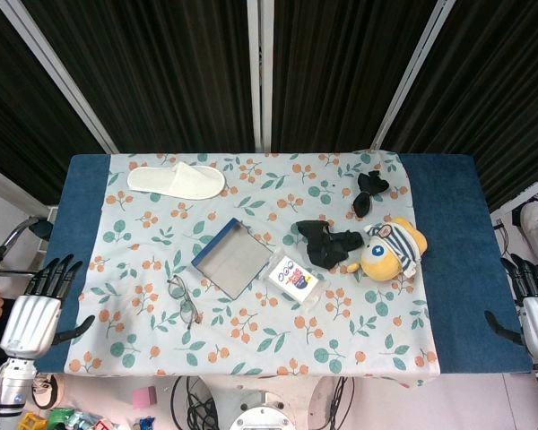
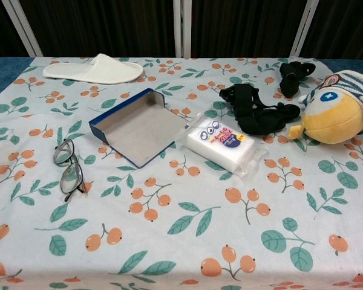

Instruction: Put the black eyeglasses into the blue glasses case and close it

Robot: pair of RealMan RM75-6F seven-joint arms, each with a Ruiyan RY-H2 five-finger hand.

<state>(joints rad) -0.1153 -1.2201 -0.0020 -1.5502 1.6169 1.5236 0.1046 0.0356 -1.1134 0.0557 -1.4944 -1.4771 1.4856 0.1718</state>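
The blue glasses case lies open on the floral tablecloth, and the black eyeglasses rest folded just beside its near-left corner — outside it, touching nothing. Well to the case's left, off the table edge, the left hand hangs with fingers spread and empty; far to its right the right hand does likewise.

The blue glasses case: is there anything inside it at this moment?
No. The blue glasses case lies open and shows only its bare grey lining. The black eyeglasses lie on the cloth beside it. What is under the case is covered.
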